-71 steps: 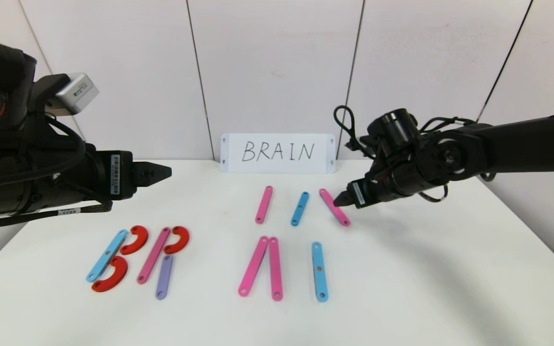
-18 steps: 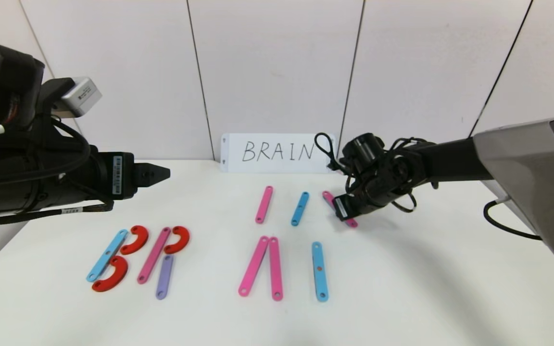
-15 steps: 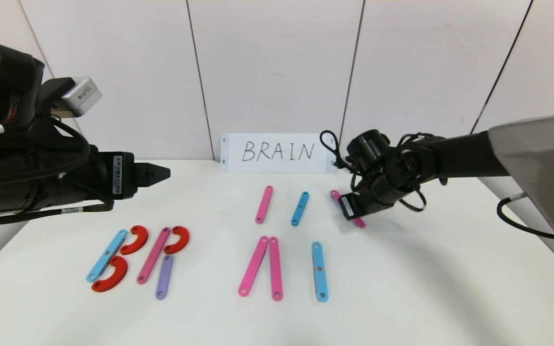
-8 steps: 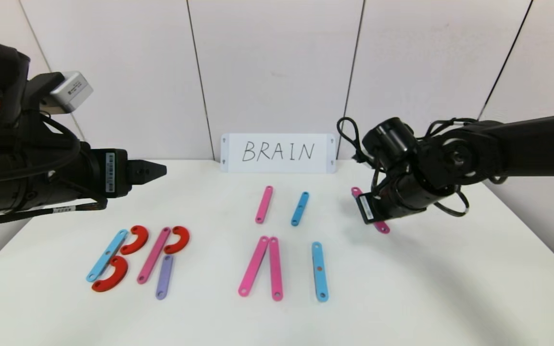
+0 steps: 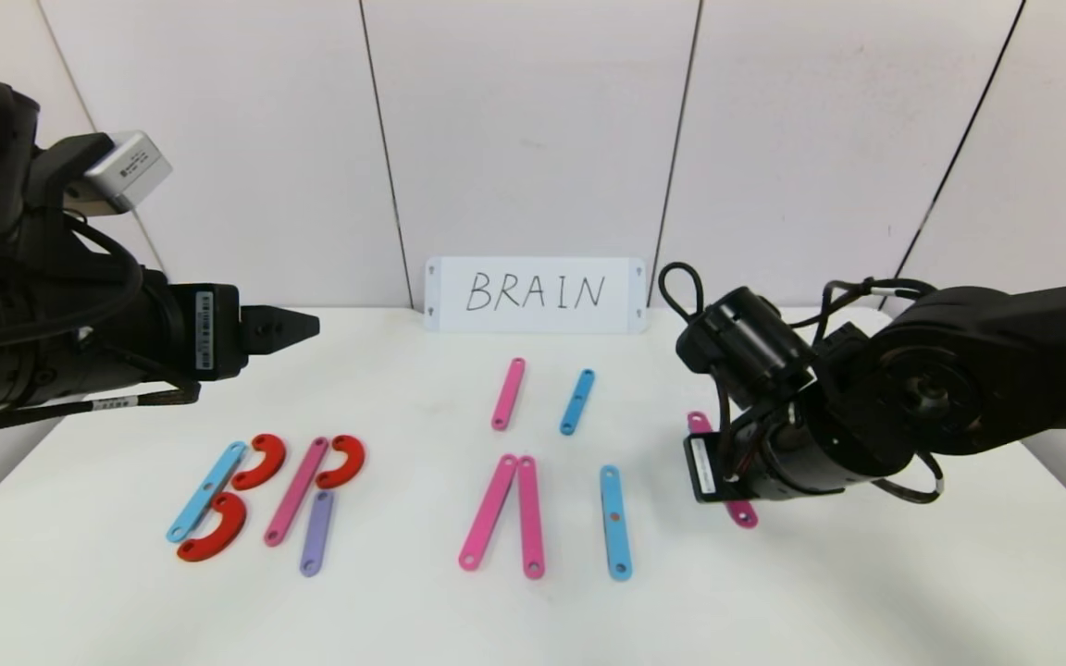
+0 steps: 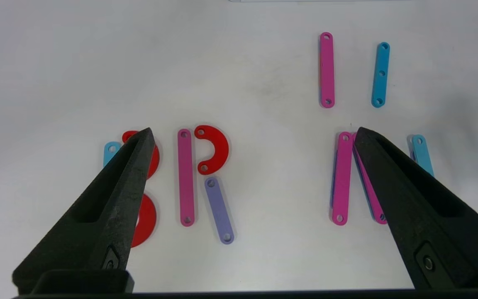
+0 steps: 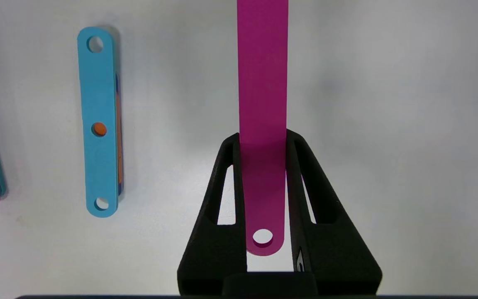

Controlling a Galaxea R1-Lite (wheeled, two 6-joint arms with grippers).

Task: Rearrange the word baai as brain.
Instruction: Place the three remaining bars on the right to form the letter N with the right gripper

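Note:
At the front left, a light-blue strip [image 5: 206, 490] with two red curves [image 5: 260, 461] makes a B. A pink strip [image 5: 296, 490], a red curve [image 5: 342, 461] and a purple strip [image 5: 316, 533] make an R. Two pink strips [image 5: 489, 511] lean together at the middle, with a light-blue strip [image 5: 614, 522] to their right. My right gripper [image 7: 262, 139] is shut on a pink strip [image 7: 262, 62] just over the table, right of that light-blue strip; the strip's ends [image 5: 744, 514] stick out past the wrist. My left gripper [image 6: 254, 131] hangs open above the left side, holding nothing.
A white card [image 5: 536, 294] with BRAIN handwritten on it leans on the back wall. A loose pink strip [image 5: 508, 393] and a short light-blue strip [image 5: 576, 400] lie behind the middle letters. The table's right edge runs close behind my right arm.
My right gripper closed on the rear pink strip and has carried it right and toward the front, level with the front row. The left arm has shifted only slightly.

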